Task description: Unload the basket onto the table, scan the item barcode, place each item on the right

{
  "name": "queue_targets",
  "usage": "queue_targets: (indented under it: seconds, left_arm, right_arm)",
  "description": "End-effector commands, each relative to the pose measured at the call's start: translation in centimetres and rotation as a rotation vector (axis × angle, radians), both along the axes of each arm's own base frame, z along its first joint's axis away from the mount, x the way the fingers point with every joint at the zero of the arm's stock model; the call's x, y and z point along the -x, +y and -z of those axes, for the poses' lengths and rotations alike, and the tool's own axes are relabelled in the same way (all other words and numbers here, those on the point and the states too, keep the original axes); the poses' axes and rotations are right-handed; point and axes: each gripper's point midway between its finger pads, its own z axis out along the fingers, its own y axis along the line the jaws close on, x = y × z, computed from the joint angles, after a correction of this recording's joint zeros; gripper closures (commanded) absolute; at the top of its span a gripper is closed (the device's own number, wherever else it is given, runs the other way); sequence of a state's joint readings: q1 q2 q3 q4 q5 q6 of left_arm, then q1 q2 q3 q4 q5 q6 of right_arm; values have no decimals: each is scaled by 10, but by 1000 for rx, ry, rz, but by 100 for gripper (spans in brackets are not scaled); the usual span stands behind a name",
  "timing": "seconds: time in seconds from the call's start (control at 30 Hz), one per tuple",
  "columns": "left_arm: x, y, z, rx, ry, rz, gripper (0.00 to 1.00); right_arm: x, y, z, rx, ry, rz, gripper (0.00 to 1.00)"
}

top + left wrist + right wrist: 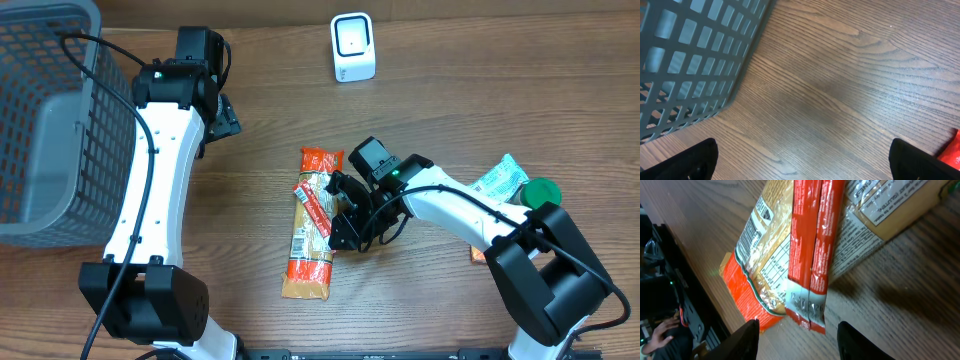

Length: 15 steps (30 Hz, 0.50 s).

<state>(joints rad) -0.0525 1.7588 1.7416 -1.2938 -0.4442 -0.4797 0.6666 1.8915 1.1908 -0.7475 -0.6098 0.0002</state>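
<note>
So here's where we're at: the red stick packet [314,205] lies slantwise on top of a tan and orange snack bag [310,250], roughly mid-table [450,100] and a bit toward the near edge. Our right end effector [343,222] is down just beside them on the right. From its wrist camera, the fingers [747,340] are spread either side of the packet's crimped silver end without pinching it, so it's open and holding nothing. The scanner [353,47] sits at the far edge, well apart from the packet. Our left end effector [215,112] is spread wide open over bare wood, just beside the grey basket [50,130] that takes up the far left corner. Over by the right edge there's a green-capped bottle [543,190] with a white-and-teal packet [502,178] right next to it.
</note>
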Motion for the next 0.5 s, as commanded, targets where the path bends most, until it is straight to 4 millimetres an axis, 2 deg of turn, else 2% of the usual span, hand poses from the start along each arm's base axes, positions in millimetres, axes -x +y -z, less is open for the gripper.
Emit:
queue_targets:
  seconds: [0.0, 0.17, 0.47]
  left_arm:
    - [-2, -3, -6, 3, -22, 4, 0]
    - [-2, -3, -6, 3, -22, 4, 0]
    - [-2, -3, -6, 3, -22, 4, 0]
  right_arm:
    - [-5, 4, -6, -30, -28, 6, 48]
    - [-13, 4, -4, -5, -43, 53, 48]
    - [-8, 1, 2, 1, -33, 53, 48]
